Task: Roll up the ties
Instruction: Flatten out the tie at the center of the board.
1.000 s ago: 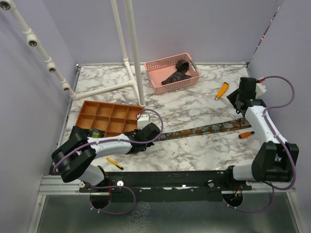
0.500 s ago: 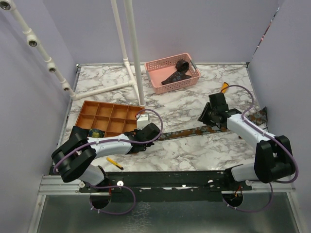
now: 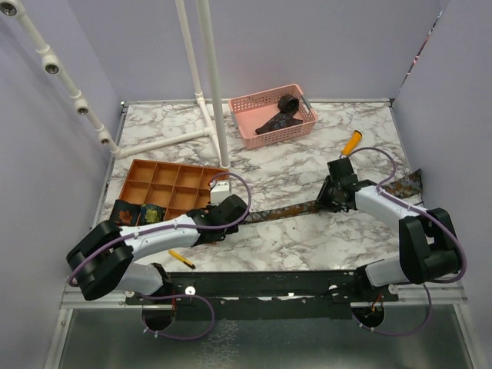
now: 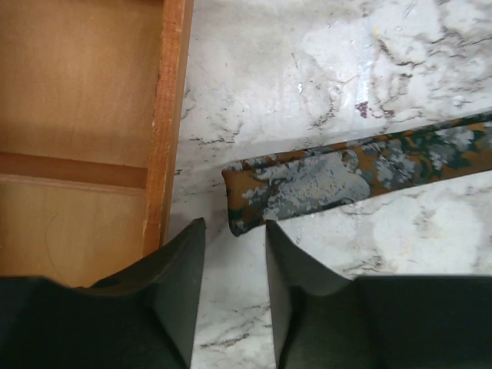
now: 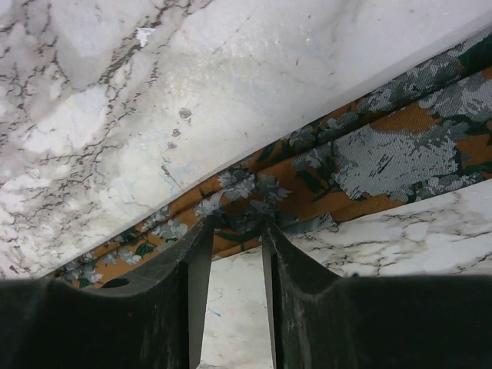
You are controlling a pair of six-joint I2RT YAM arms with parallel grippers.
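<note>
An unrolled tie [image 3: 292,210], dark with rust and grey flowers, lies as a long strip across the marble table [image 3: 292,165]. My left gripper [image 3: 237,218] is open at its narrow end. In the left wrist view the tie's end [image 4: 307,181] lies just ahead of the open gripper [image 4: 234,227]. My right gripper [image 3: 323,201] is over the strip's middle. In the right wrist view it [image 5: 236,227] is open, with its fingertips touching the near edge of the tie [image 5: 384,154]. Two rolled ties [image 3: 123,214] [image 3: 154,213] sit in the orange tray [image 3: 165,173].
A pink basket [image 3: 244,104] at the back holds more dark ties [image 3: 280,114]. An orange-handled tool [image 3: 351,143] lies at the back right. A yellow-and-black tool [image 3: 181,259] lies near the front edge. A white pipe frame [image 3: 211,84] stands behind the tray.
My right arm has swung in from the far right and come down on the tie's middle. The tie's wide end has shifted back and right. My left arm shifted a little, uncovering the tray's front compartments.
</note>
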